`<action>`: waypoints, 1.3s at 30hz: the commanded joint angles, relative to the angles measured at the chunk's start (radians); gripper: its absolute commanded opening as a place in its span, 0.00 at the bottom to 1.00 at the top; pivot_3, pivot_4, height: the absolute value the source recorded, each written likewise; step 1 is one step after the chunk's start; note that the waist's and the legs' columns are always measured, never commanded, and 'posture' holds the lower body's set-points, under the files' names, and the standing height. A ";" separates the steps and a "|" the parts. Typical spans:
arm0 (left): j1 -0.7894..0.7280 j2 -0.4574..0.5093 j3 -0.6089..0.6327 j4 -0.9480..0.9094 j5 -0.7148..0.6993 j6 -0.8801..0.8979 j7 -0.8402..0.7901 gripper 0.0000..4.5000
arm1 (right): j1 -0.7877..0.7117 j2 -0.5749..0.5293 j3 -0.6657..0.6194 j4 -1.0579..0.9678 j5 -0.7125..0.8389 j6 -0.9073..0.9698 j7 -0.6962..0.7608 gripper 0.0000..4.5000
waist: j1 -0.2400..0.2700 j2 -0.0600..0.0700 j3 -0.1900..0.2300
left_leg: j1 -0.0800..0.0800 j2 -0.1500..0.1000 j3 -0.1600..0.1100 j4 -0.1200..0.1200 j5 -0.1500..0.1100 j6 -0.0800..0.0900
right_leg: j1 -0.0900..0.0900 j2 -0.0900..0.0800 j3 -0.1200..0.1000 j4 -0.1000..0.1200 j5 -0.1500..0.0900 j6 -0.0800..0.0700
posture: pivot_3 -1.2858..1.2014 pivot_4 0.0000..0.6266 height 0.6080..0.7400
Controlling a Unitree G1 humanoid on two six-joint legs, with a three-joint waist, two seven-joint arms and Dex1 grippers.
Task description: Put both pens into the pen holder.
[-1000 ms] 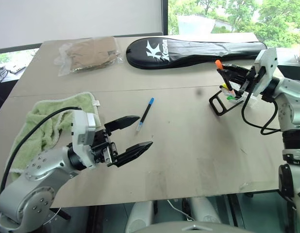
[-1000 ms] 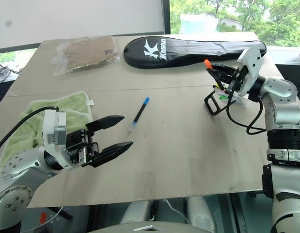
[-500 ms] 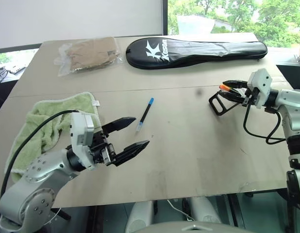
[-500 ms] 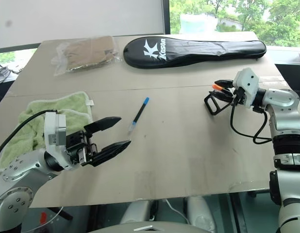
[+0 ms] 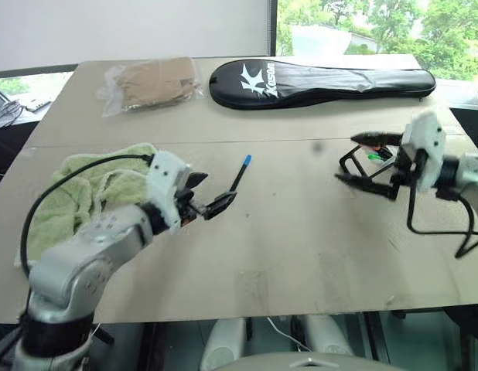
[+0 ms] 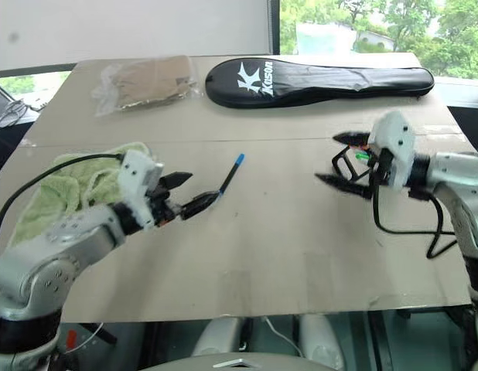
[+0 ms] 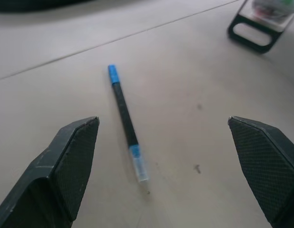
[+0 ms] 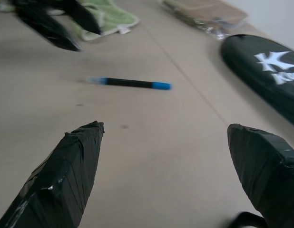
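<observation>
The blue-capped pen (image 7: 125, 118) lies flat on the desk (image 5: 301, 232) — black barrel, blue cap at one end, pale clear tip at the other. The pen holder (image 5: 370, 164) — black wire frame — stands well apart from it.

**Table surface and contents**

Tan table (image 5: 301, 239). Far edge: black racket bag (image 5: 324, 79), bagged brown item (image 5: 150, 83) to its left. Left: green towel (image 5: 76, 193). Centre: blue-capped pen (image 5: 237, 176) lying flat. Right: pen holder (image 5: 370, 166).
</observation>
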 commanded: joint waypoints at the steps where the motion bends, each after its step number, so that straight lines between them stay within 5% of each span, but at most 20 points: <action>1: -0.133 -0.043 -0.059 0.095 0.034 0.144 0.069 1.00 | 0.077 0.031 -0.006 -0.111 0.036 0.000 -0.032 0.99 | 0.000 -0.001 0.000 | 0.000 0.000 0.000 0.001 0.000 0.000 | 0.000 0.000 0.000 0.000 0.000 0.000 | 0.52 0.24 1.00; 7: -0.297 -0.093 -0.267 0.314 0.189 0.162 0.038 0.95 | 0.141 0.145 0.001 -0.119 -0.048 -0.075 -0.173 1.00 | -0.003 -0.002 0.001 | -0.001 -0.001 -0.001 0.005 0.000 0.000 | 0.000 0.001 -0.001 0.001 0.000 0.000 | 0.52 0.24 1.00; 12: -0.305 -0.127 -0.350 0.389 0.270 0.106 -0.035 0.52 | 0.206 0.155 -0.008 -0.139 -0.076 -0.142 -0.174 1.00 | 0.004 0.000 -0.001 | -0.001 -0.001 -0.002 0.007 0.000 0.000 | 0.002 0.000 -0.002 0.001 0.000 0.000 | 0.52 0.24 1.00; 18: -0.275 -0.133 -0.277 0.386 0.305 -0.027 -0.143 0.01 | 0.205 0.167 -0.016 -0.160 -0.025 -0.125 -0.191 1.00 | 0.006 0.000 -0.001 | 0.000 -0.002 -0.006 0.009 0.000 0.000 | 0.005 -0.001 -0.007 0.001 0.000 0.000 | 0.52 0.24 1.00; 22: -0.159 -0.191 -0.058 0.249 0.137 -0.211 -0.336 0.01 | 0.152 0.234 -0.050 -0.134 0.193 0.108 -0.316 1.00 | -0.003 -0.002 0.001 | -0.001 -0.002 -0.007 0.009 0.000 0.000 | 0.004 -0.001 -0.007 0.000 0.000 0.000 | 0.52 0.24 1.00; 27: -0.035 -0.095 0.041 0.099 0.000 -0.207 -0.488 0.01 | 0.040 0.331 -0.049 -0.085 0.423 0.325 -0.475 1.00 | -0.020 0.000 0.001 | 0.000 0.000 -0.007 0.008 0.000 0.000 | 0.004 -0.001 -0.007 0.001 0.000 0.000 | 0.52 0.24 1.00; 39: 0.063 -0.013 -0.043 -0.065 0.072 -0.362 -0.576 0.01 | -0.189 0.439 -0.037 0.095 0.658 0.522 -0.556 1.00 | -0.024 0.001 0.001 | 0.000 -0.002 -0.007 0.008 0.000 0.000 | 0.005 -0.001 -0.008 0.000 0.000 0.000 | 0.52 0.24 1.00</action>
